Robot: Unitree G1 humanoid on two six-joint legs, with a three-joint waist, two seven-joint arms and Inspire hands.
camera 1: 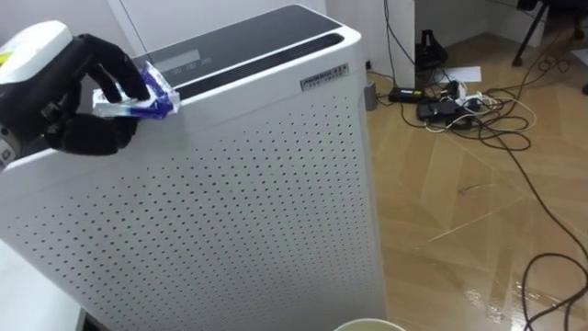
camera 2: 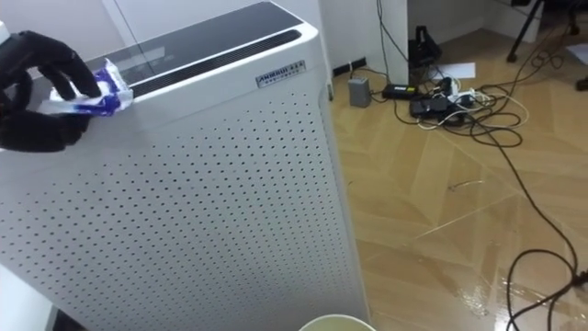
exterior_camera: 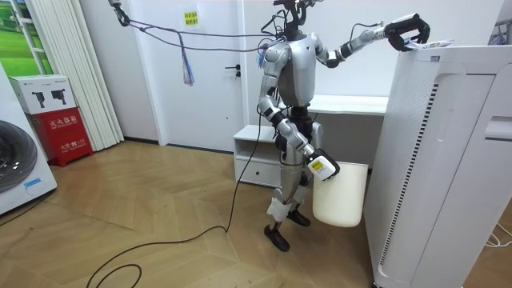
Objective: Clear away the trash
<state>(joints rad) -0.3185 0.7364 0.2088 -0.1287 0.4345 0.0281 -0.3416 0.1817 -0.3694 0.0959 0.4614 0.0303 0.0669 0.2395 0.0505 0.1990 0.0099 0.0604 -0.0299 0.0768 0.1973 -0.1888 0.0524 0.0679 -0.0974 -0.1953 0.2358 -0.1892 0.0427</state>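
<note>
A crumpled blue and white wrapper [camera 1: 138, 97] lies at the near corner of the top of a tall white perforated air purifier [camera 1: 257, 184]. My left hand [camera 1: 83, 101], black-fingered, is raised to that corner with its fingers curled round the wrapper. In the room view I stand next to the purifier [exterior_camera: 440, 160], left hand [exterior_camera: 404, 30] stretched up to the wrapper [exterior_camera: 424, 46]. My right hand [exterior_camera: 322, 166] hangs at hip height, gripping the rim of a white bin [exterior_camera: 340, 196]. The bin's rim [camera 1: 367, 325] shows at the bottom edge below me.
A tangle of black cables and a power strip [camera 1: 450, 101] lies on the wood floor beyond the purifier. Behind me stand a white desk and a low drawer unit [exterior_camera: 256, 156]. A washing machine [exterior_camera: 16, 168] and a red box [exterior_camera: 64, 132] are at the room view's left.
</note>
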